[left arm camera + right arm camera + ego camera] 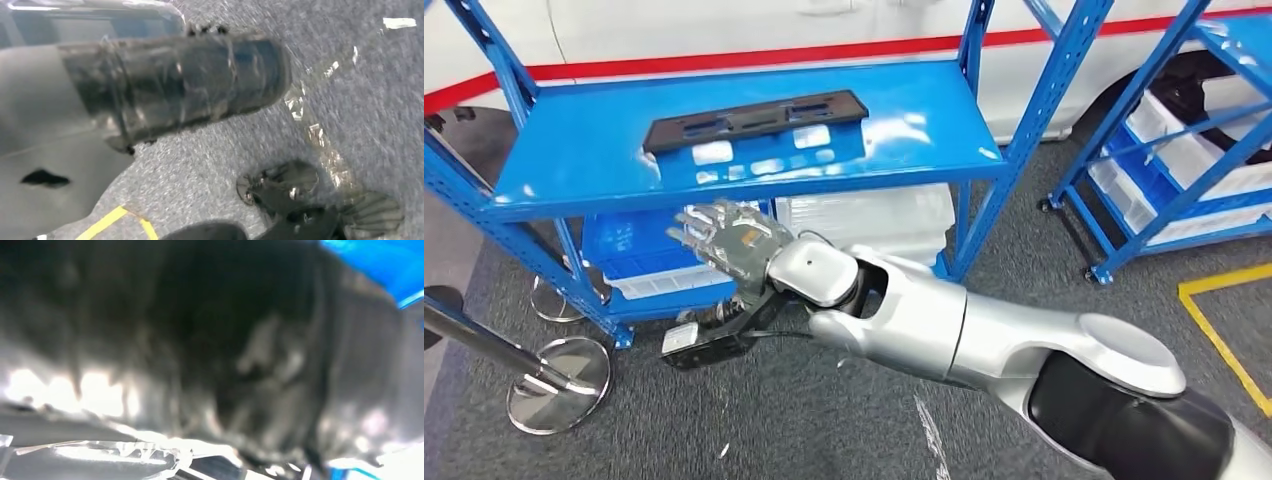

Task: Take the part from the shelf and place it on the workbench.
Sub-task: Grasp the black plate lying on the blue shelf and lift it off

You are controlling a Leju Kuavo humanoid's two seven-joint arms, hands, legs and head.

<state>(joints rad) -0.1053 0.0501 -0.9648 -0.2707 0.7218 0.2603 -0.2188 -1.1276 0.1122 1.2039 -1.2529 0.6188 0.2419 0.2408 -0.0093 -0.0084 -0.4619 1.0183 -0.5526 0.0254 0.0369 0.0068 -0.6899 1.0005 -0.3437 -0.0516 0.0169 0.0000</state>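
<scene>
- The part [755, 120], a long flat black plastic piece with cut-outs, lies lengthwise on the top board of the blue shelf [574, 165], toward the board's back edge.
- The right hand [724, 240] hangs in front of the shelf, just below the front lip of that top board, at the end of the silver arm that reaches in from the lower right.
- The part is above and beyond the hand, apart from it; the shelf's front edge runs between them.
- The right hand's fingers are spread apart and hold nothing.
- In the right wrist view the hand is a dark blur with a strip of blue at one corner.
- The left hand [170, 85] appears in the left wrist view as a dark blurred shape over grey carpet; I cannot tell whether its fingers are apart or together.
- White bins [864, 215] sit on the shelf's lower level.
</scene>
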